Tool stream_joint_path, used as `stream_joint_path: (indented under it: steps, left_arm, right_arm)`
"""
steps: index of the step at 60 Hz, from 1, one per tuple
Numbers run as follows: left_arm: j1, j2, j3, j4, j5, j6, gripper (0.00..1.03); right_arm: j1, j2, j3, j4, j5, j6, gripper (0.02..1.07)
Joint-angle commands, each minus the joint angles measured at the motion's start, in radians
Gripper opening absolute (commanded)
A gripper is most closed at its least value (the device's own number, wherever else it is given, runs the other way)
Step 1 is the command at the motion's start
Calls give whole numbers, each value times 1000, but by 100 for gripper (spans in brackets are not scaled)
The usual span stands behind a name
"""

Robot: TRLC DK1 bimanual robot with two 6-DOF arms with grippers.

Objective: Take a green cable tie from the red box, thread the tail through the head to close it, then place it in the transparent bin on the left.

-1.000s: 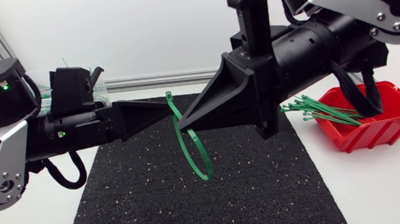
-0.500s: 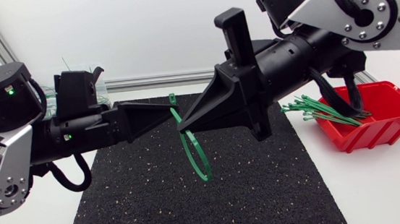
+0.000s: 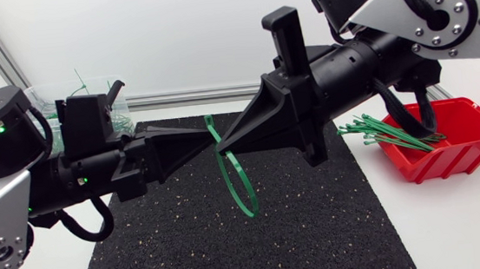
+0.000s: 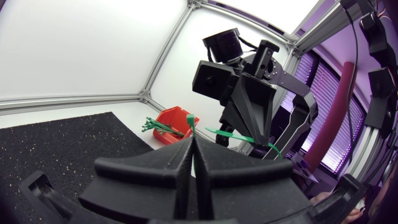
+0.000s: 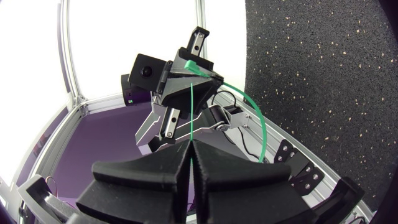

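Together, left end effector (image 3: 206, 131) and right end effector (image 3: 221, 145) pinch the cable tie (image 3: 243, 186) above the mat (image 3: 189, 243) centre.

- The left silver-grey arm with black joints (image 3: 5, 185) comes in from the table's left edge and lies nearly level above it. Its matte black wedge-fingered gripper (image 3: 205, 136) points toward the right edge.
- The right silver-grey arm (image 3: 421, 10) enters over the far right corner, and its matte black gripper (image 3: 221, 143) meets the left one tip to tip.
- Each gripper's fingers are pressed together, pinching the thin green plastic cable tie (image 3: 242, 182).
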Motion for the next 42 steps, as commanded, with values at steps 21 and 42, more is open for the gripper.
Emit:
stream_joint_path:
  steps: [21, 42]
  left_arm:
    - [-9, -20, -28, 16, -10, 14, 3]
    - [9, -66, -20, 3, -9, 3, 3]
  right_arm:
    - [-8, -7, 9, 2, -6, 26, 8]
    - [1, 3, 40, 2, -6, 31, 8]
